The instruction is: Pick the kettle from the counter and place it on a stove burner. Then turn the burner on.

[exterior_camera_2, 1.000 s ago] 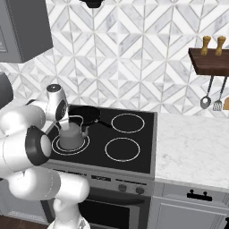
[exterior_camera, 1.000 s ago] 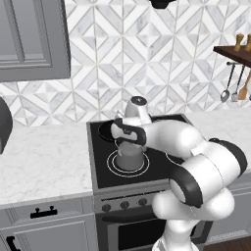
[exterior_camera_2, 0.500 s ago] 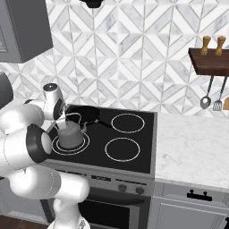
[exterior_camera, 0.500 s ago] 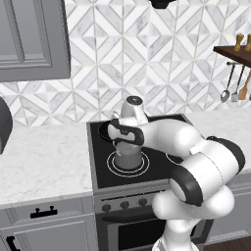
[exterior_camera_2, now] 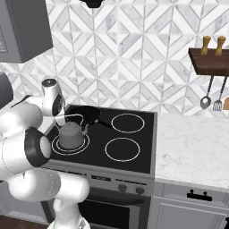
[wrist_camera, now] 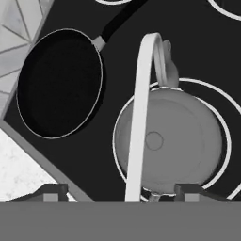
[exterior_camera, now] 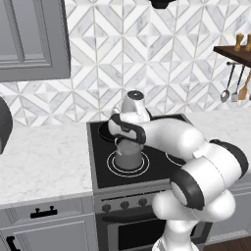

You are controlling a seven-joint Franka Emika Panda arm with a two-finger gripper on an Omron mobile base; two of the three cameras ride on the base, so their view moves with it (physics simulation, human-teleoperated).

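Kettle (exterior_camera_2: 71, 136) sits upright on front-left stove burner (exterior_camera_2: 54, 146), a double white ring on black glass cooktop (exterior_camera_2: 138, 157); burner not glowing. Same kettle in left base view (exterior_camera: 128, 154), partly behind arm. In hand view kettle (wrist_camera: 181, 141) seen from above, knobbed lid centred, spout pointing up-frame, thin arched handle (wrist_camera: 141, 108) running up from bottom edge between fingers. Gripper (wrist_camera: 121, 192) hovers directly over kettle; fingers (wrist_camera: 52, 191) spread wide, one each side of handle, not touching it: not gripped. Black frying pan (wrist_camera: 59, 82) just beside kettle on rear-left burner, its handle toward cooktop centre. White marble worktop (exterior_camera: 44, 159) left of stove. Utensils (exterior_camera_2: 212, 96) hang under wooden shelf (exterior_camera_2: 208, 62) on right.
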